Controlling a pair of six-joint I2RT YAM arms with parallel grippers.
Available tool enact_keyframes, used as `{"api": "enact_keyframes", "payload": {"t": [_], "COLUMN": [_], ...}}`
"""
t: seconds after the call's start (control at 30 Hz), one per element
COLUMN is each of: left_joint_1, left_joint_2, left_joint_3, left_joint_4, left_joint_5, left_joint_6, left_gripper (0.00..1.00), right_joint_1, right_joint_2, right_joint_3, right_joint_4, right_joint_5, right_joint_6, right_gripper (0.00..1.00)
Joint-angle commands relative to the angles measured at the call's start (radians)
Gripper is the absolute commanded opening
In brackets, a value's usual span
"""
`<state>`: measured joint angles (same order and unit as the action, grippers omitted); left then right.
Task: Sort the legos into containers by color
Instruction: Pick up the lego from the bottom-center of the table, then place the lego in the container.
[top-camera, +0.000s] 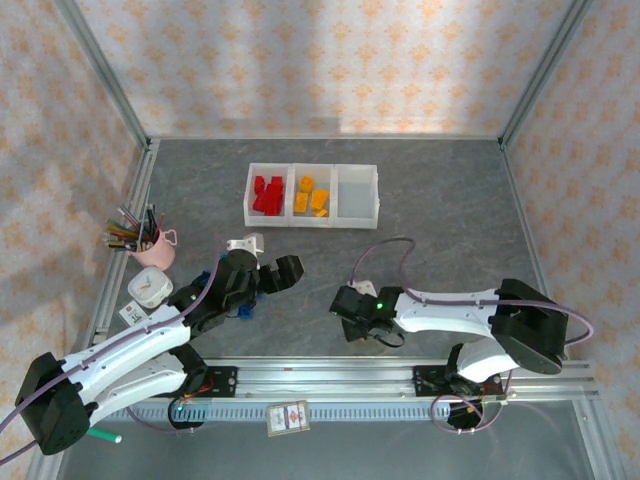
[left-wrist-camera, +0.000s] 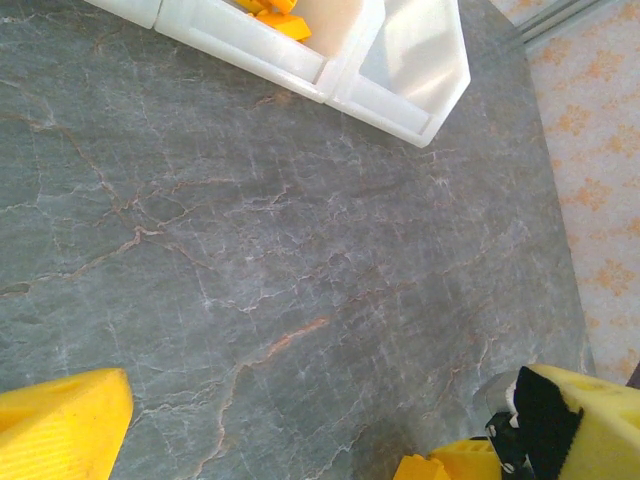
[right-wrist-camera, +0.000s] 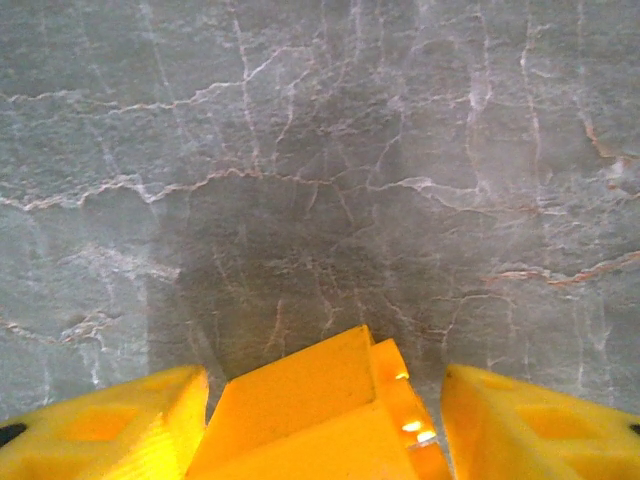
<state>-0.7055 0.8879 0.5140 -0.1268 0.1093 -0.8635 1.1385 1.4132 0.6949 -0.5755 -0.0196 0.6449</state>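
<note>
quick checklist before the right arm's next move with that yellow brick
1. The orange-yellow brick sits between the fingers of the right gripper: ok.
2. Those fingers press firmly on the brick: cannot tell; thin dark gaps show on both sides.
3. The middle bin is the matching one: ok, orange bricks lie in it.
4. The left gripper is open and holds nothing: ok.
5. The left gripper is off the line to the middle bin: probably ok; in the top view it sits left of that line.
</note>
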Motion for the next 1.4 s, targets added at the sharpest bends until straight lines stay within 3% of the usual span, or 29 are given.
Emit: {"api": "enact_keyframes", "payload": {"t": [0.0,0.23,0.4,0.67,1.0,1.37], "left_joint_1": [-0.007,-0.006,-0.005,0.05,0.182,0.231], "left_joint_2": [0.012,0.002,-0.013,-0.004,0.023,0.074], "left_joint_3": [0.006,0.009,0.033,0.141,0.2,0.227], "left_joint_4": [-0.022,-0.031,-0.07,-0.137,-0.109,-0.057], "left_joint_5": [0.004,-0.017,-0.071,-0.148,-0.128,-0.131], "left_joint_6": [0.009,0.008,0.024,0.096,0.147,0.172], "left_gripper": [0.99,0.99,0.99,0.99,0.99,0.99], "right_joint_1": [0.004,0.005,0.002,-0.14,-0.331,-0.423], "right_joint_2": [0.004,-0.005,-0.019,0.061,0.343,0.663], "right_joint_3": [-0.011,0.016,0.087,0.3,0.641,0.946], "right_joint_4": [0.006,0.012,0.01,0.111,0.277,0.369], "right_joint_5": [0.027,0.045,0.102,0.133,0.143,0.179], "right_joint_6": [0.013,0.0,-0.04,-0.2,-0.348,-0.481], "right_gripper": [0.57,0.46,0.45,0.43,0.41,0.42]}}
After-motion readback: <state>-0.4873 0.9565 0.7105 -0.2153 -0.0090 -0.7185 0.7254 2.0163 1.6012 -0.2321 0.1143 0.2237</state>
